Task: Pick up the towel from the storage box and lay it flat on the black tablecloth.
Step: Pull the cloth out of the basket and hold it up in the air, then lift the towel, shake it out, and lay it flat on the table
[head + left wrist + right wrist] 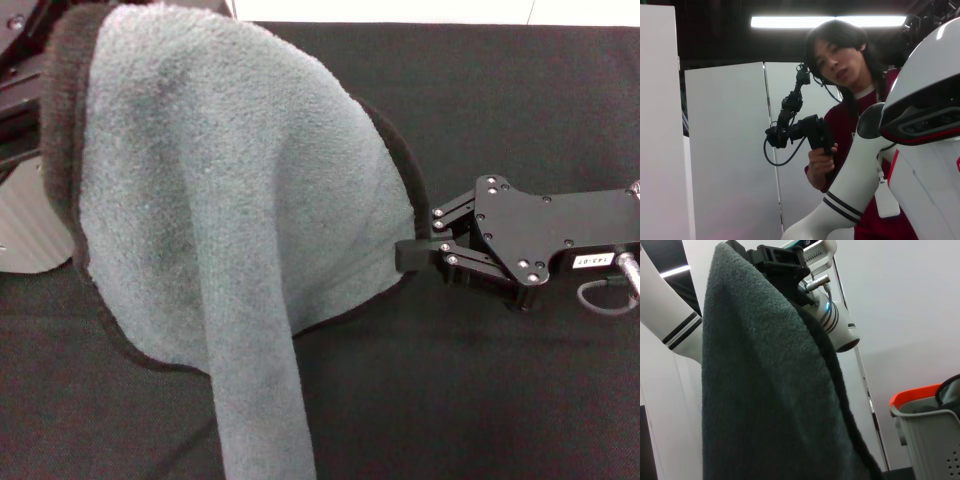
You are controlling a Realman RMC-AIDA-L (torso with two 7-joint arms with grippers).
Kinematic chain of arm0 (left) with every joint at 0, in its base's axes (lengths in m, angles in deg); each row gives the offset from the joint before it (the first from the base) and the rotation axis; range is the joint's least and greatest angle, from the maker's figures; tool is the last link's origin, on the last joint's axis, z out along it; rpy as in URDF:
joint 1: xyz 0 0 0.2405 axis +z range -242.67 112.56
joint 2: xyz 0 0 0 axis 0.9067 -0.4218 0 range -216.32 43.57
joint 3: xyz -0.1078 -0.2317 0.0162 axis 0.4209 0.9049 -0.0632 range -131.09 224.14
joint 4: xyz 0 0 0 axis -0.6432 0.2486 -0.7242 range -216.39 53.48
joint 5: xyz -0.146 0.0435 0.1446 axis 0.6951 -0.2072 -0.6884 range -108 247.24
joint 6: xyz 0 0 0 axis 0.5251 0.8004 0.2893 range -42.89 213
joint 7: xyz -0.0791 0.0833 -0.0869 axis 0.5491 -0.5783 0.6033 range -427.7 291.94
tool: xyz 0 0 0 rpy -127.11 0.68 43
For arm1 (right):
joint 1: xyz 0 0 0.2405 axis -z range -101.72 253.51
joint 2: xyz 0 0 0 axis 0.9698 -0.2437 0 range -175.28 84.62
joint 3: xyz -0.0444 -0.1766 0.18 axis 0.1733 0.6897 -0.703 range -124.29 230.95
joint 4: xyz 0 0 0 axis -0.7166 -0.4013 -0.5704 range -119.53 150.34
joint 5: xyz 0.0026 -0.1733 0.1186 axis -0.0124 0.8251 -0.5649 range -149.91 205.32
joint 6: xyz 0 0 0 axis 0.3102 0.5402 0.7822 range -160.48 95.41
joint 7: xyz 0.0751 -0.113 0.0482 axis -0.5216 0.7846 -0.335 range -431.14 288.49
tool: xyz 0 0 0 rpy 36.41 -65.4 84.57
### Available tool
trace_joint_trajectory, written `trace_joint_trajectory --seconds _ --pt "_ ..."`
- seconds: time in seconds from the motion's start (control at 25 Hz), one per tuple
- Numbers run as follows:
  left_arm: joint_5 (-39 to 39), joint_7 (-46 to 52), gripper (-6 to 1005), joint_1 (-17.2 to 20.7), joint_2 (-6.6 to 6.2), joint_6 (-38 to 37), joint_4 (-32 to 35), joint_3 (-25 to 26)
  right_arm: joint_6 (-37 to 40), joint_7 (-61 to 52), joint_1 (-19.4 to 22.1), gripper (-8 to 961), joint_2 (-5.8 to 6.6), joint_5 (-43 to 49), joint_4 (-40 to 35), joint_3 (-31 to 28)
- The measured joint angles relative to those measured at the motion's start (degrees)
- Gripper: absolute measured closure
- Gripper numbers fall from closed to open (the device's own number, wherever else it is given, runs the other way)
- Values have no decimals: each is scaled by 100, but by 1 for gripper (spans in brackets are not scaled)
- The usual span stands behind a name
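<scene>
Two grippers share the towel [230, 240], which hangs above the black tablecloth [500, 100]: the left gripper [782, 262] apparently clamps its top, the right gripper [412, 254] pinches its black-stitched side edge, so drawing them apart evenly before lowering should spread it flat.

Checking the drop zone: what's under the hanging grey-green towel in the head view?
Under the fluffy grey-green towel with black stitched edging lies the plain black tablecloth, bare where visible. The right gripper pinches the towel's edge. The cloth directly behind the drape is hidden.
</scene>
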Motion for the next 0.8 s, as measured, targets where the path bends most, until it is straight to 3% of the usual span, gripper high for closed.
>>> trace_joint_trajectory --seconds 0.32,0.36,0.8 --pt "-31 -94 981 64 56 2 -220 51 -1 93 121 924 1 -11 -5 -149" --pt "-116 -244 981 121 144 7 -509 239 -1 95 156 928 1 -11 -25 -188" --pt "-873 -1381 977 400 405 11 -1752 419 34 -273 708 942 130 0 -835 -949"
